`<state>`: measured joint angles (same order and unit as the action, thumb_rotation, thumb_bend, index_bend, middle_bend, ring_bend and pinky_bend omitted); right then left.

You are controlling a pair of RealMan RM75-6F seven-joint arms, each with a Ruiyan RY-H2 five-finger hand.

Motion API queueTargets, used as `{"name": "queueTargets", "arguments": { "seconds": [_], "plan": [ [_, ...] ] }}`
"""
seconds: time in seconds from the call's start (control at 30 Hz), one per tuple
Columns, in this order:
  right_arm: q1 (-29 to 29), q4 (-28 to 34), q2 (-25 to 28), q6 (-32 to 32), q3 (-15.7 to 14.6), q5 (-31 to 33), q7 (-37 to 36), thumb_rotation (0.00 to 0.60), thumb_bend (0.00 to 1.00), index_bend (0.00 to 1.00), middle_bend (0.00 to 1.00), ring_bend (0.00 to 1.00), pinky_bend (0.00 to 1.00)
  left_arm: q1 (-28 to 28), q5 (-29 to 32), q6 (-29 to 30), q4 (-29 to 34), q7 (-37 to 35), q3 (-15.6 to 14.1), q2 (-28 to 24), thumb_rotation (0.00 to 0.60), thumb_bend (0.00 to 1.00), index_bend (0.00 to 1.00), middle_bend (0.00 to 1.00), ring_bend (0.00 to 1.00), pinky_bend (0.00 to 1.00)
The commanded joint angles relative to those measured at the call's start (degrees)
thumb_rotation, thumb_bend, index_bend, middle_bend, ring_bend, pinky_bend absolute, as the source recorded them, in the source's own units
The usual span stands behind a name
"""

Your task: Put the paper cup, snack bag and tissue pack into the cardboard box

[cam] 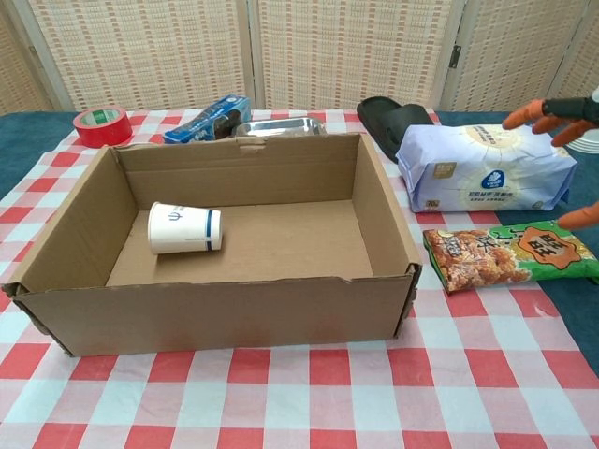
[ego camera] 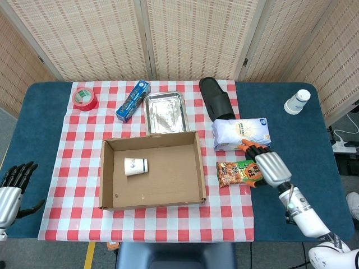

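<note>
The white paper cup (ego camera: 135,166) (cam: 184,228) lies on its side in the left part of the cardboard box (ego camera: 109,193) (cam: 225,313). Right of the box lies the green and orange snack bag (ego camera: 235,173) (cam: 505,253), and behind it the white tissue pack (ego camera: 240,133) (cam: 487,168). My right hand (ego camera: 266,165) (cam: 563,112) hovers open over the snack bag's right end, fingers spread, holding nothing. My left hand (ego camera: 12,185) hangs open over the table's left end, far from everything.
Behind the box are a metal tray (ego camera: 164,111), a blue packet (ego camera: 133,100), a red tape roll (ego camera: 85,98) and a black slipper (ego camera: 216,98). A second cup stack (ego camera: 297,102) stands at the far right on the blue cloth.
</note>
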<state>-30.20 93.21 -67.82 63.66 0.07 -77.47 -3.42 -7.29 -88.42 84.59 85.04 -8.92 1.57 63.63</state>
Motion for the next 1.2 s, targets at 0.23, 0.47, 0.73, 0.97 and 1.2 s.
{"name": "queueTargets", "arguments": {
  "seconds": [0.23,0.47,0.73,0.97,1.2],
  "plan": [
    [1.64,-9.55,-6.06,-4.15,-0.95,-0.27,-3.46,0.600,0.00,0.14,0.05,0.00,0.20,-0.12,0.37,-0.31,-0.34,-0.96,0.20,-0.17,0.600,0.22,0.00,0.00,0.00,0.00],
    [0.93,-12.58,-8.24,-7.39,0.20,0.76,-4.57,0.600,0.00,0.14,0.05,0.00,0.20,-0.06,0.09,-0.13,-0.32,-1.02,0.08,-0.19,0.600,0.22,0.00,0.00,0.00,0.00],
    [-0.84,-14.87,-10.57,-10.71,1.80,1.30,-4.76,0.600,0.00,0.15,0.05,0.00,0.20,-0.15,0.23,-0.29,-0.44,-1.43,0.16,-0.28,0.600,0.22,0.00,0.00,0.00,0.00],
    [-1.53,-15.60,-11.34,-13.27,2.39,2.96,-3.24,0.600,0.00,0.16,0.06,0.00,0.20,-0.09,0.32,-0.15,-0.75,-2.58,0.27,-0.51,0.600,0.22,0.00,0.00,0.00,0.00],
    [-1.62,-15.21,-11.56,-14.09,2.47,3.51,-1.53,0.600,0.00,0.17,0.06,0.00,0.20,-0.12,0.30,-0.18,-0.88,-3.02,0.30,-0.58,0.600,0.22,0.00,0.00,0.00,0.00]
  ]
}}
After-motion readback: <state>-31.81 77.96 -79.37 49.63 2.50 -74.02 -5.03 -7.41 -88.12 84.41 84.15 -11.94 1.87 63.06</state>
